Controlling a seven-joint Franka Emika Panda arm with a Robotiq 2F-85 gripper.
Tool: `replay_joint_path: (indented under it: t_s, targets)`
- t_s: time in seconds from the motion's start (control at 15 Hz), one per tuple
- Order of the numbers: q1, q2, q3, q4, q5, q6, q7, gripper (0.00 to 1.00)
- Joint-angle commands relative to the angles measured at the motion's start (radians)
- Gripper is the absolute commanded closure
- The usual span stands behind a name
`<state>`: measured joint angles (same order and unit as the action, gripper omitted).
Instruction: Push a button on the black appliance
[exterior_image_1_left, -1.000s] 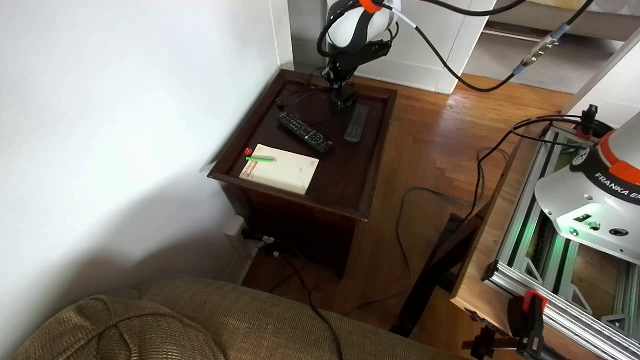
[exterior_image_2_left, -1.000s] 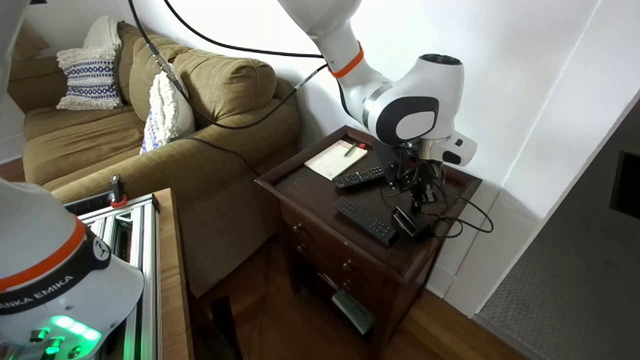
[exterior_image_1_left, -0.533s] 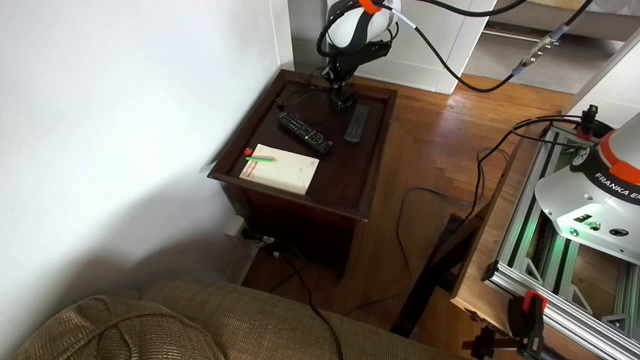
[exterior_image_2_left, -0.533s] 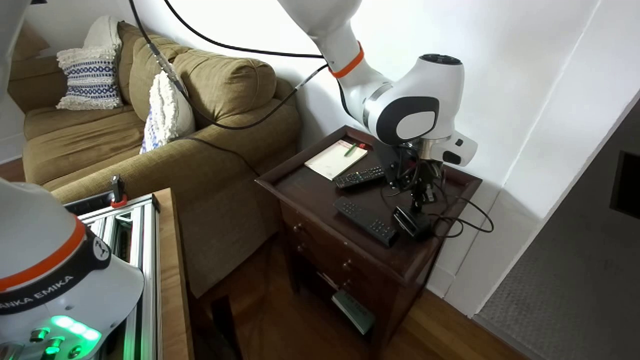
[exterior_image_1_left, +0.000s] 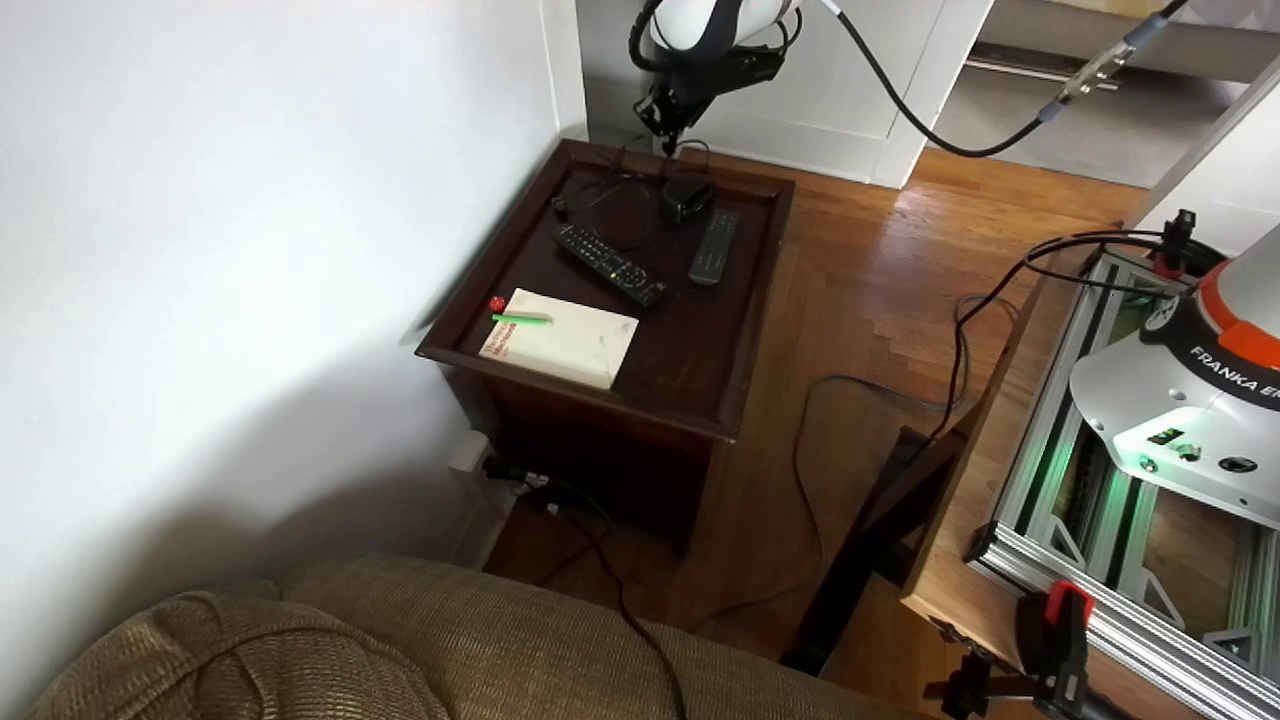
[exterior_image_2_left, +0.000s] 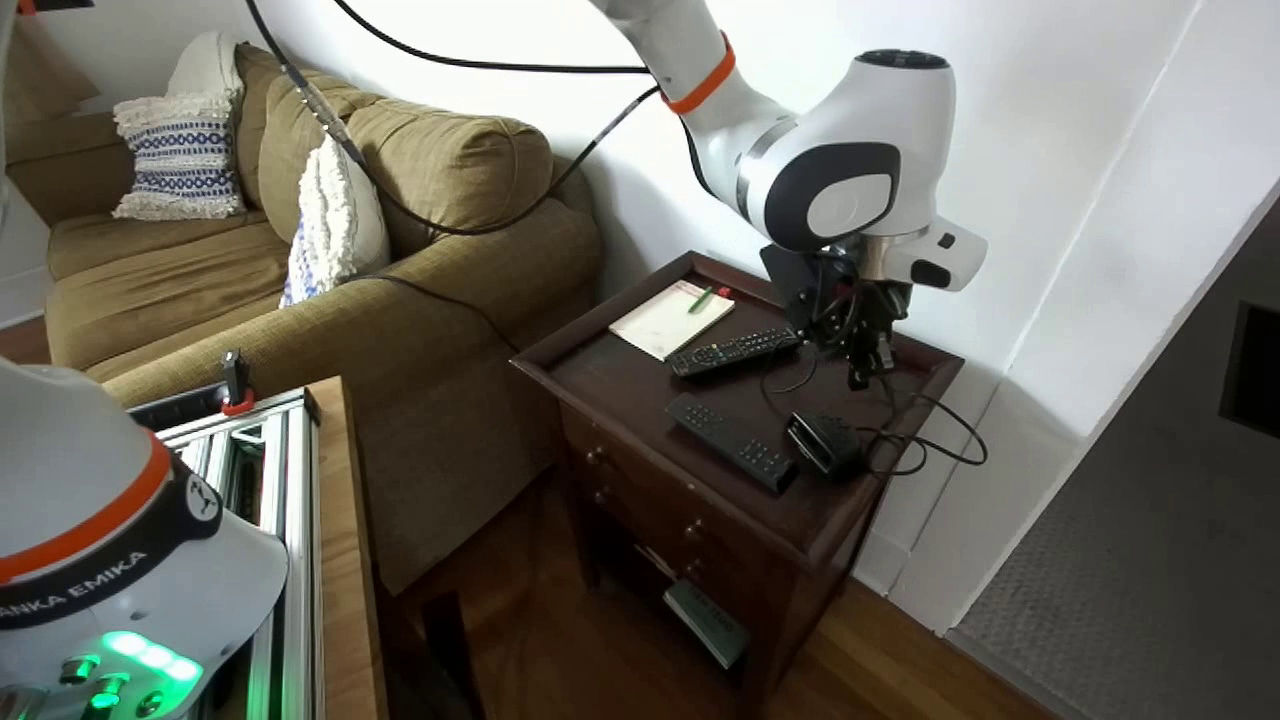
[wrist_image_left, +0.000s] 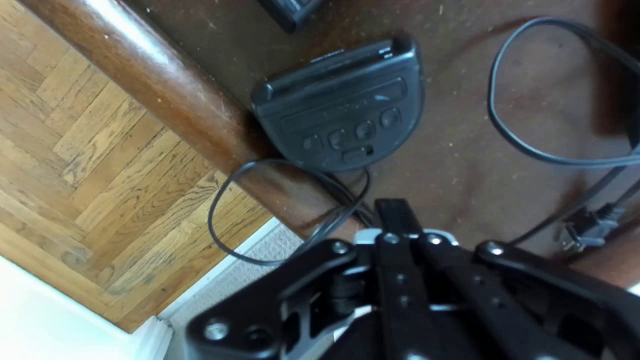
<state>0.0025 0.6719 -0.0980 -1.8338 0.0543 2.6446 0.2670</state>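
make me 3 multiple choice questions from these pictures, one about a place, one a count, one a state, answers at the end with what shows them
1. Where does the slim green pen-like stick lie?
A. On a long black remote
B. On the flat cream-coloured book
C. On the wooden floor

2. How many rounded black buttons form the row on the squat, half-round black appliance?
A. Two
B. Eight
C. Four

3. What state is the black two-fingered gripper in?
A. Clear of the appliance, holding nothing
B. Pressing a button
C. Gripping the green stick

1: B, as both exterior views show the stick across the book.
2: C, as the wrist view shows four in line.
3: A, as both exterior views show a gap above the appliance.
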Motion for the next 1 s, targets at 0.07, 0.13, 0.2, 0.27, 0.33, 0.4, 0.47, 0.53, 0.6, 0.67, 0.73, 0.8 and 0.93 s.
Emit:
replay_joint_path:
  t_s: [0.07, 0.13, 0.2, 0.27, 0.33, 0.4, 0.47, 0.53, 0.6, 0.67, 0.73, 0.8, 0.93]
  targets:
    - [-0.030, -0.156, 0.038, -0.110, 0.047, -0.087, -0.044, 0.60]
    - [-0.013, -0.186, 0.020, -0.132, 0.033, -0.119, -0.018, 0.51]
    - [-0.004, -0.220, 0.013, -0.164, 0.022, -0.134, -0.008, 0.44]
    - [0.003, -0.251, 0.008, -0.196, 0.015, -0.133, 0.004, 0.36]
    - [0.013, -0.279, -0.001, -0.224, 0.005, -0.129, 0.028, 0.29]
    - [0.021, -0.306, -0.005, -0.252, -0.004, -0.137, 0.041, 0.22]
    - [0.029, -0.332, -0.011, -0.280, -0.017, -0.140, 0.060, 0.14]
    - [0.033, -0.353, -0.012, -0.300, -0.025, -0.153, 0.071, 0.07]
    - [0.044, -0.373, -0.021, -0.322, -0.045, -0.152, 0.100, 0.01]
    - [0.045, -0.393, -0.019, -0.340, -0.052, -0.166, 0.108, 0.00]
    - [0.047, -0.409, -0.018, -0.353, -0.060, -0.174, 0.119, 0.00]
    - [0.048, -0.423, -0.015, -0.366, -0.066, -0.182, 0.129, 0.00]
    - [0.045, -0.441, -0.010, -0.384, -0.084, -0.187, 0.132, 0.00]
